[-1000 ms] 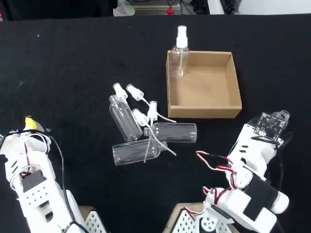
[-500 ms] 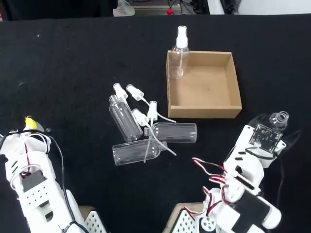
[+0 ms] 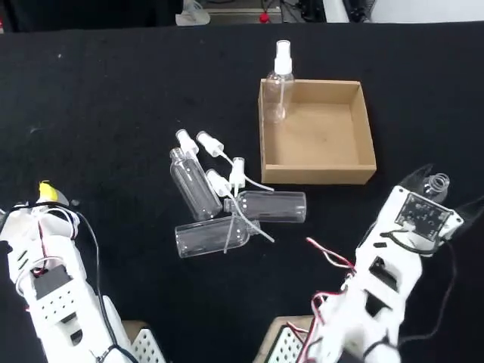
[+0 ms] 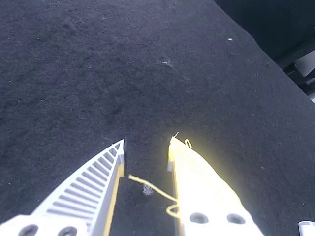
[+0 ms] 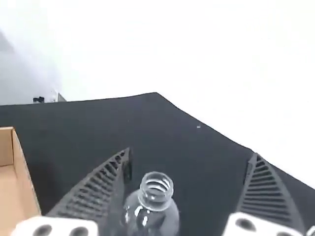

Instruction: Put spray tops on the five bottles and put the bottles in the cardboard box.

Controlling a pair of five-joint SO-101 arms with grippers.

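Right gripper (image 5: pixel 192 153) stands spread wide around an upright uncapped bottle (image 5: pixel 156 189), near the front right corner of the cardboard box (image 3: pixel 318 175). From above, a capped bottle (image 3: pixel 278 87) stands in the box's far left corner. Three bare bottles (image 3: pixel 198 193) lie tangled with loose spray tops (image 3: pixel 208 144) left of the box. Left gripper (image 4: pixel 147 142) hangs narrowly parted over black cloth (image 4: pixel 98 73).

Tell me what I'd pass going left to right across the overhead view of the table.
Left arm → slanted uncapped bottle → cardboard box → another uncapped bottle, between the open fingers of the right gripper.
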